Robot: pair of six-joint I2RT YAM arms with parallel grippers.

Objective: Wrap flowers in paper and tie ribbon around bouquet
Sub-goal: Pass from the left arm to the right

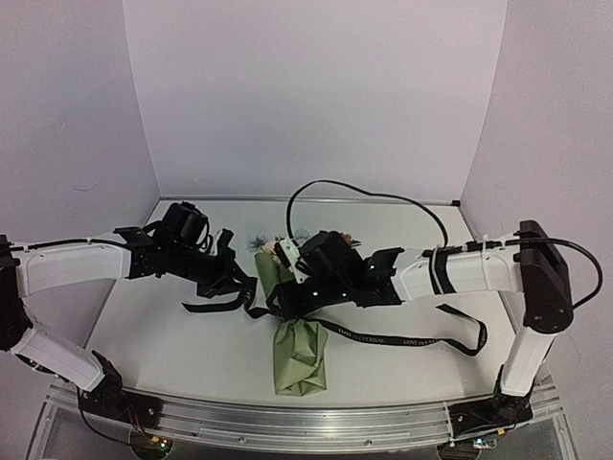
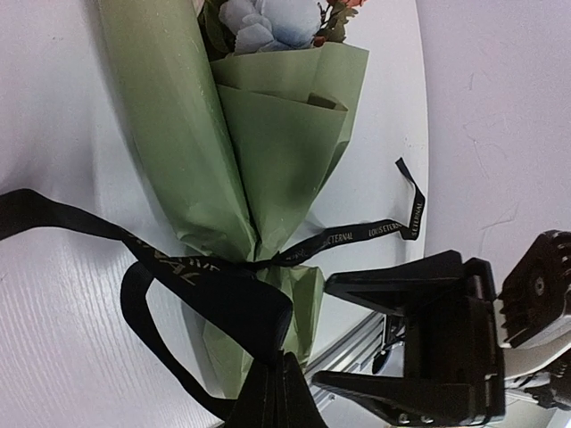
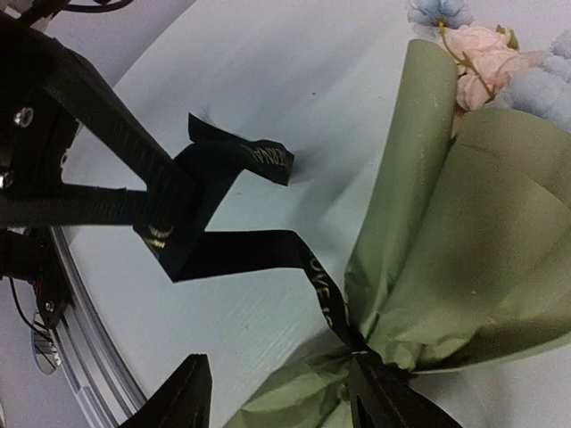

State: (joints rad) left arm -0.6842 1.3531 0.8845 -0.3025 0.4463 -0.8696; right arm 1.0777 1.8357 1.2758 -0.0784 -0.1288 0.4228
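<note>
The bouquet (image 1: 299, 353) lies mid-table, its olive-green paper (image 2: 178, 134) pinched into a waist by the black ribbon (image 2: 357, 236). Blue and pink flowers (image 2: 268, 22) stick out of the wide far end. My left gripper (image 2: 277, 361) is shut on a folded loop of ribbon just left of the waist. My right gripper (image 3: 277, 366) is open over the waist. One of its fingers (image 3: 384, 397) touches the crumpled paper beside the knot, the other stands over bare table. A long ribbon tail (image 1: 402, 337) trails right across the table.
An aluminium rail (image 1: 306, 422) runs along the near table edge, close below the bouquet's narrow end. White walls close in the back and sides. A black cable (image 1: 364, 195) arcs above the right arm.
</note>
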